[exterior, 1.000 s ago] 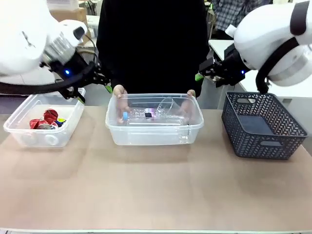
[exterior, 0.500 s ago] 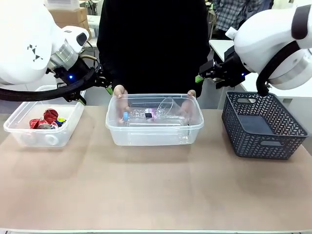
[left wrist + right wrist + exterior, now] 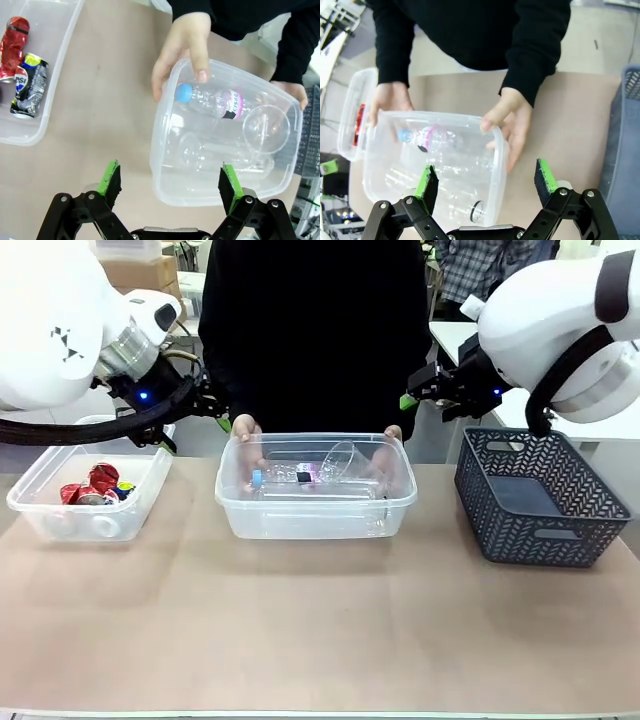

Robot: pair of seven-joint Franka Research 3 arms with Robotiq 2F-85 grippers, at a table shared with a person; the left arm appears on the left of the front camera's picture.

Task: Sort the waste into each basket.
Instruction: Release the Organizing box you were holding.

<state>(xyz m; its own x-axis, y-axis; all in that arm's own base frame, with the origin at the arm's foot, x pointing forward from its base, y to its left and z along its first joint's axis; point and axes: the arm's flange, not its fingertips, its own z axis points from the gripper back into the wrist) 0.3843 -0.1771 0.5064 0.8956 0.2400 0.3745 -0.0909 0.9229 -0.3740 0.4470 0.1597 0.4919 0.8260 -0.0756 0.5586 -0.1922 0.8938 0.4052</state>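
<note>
Sorting looks finished: cans [image 3: 95, 485] fill the tub left of the middle tub [image 3: 316, 520] holding the bottles [image 3: 210, 100], both grippers' jaws open, empty.

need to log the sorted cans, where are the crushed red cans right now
In the front view the crushed red cans lie inside the clear tub at the table's left end, beside the middle tub that the person's hands hold.
</note>
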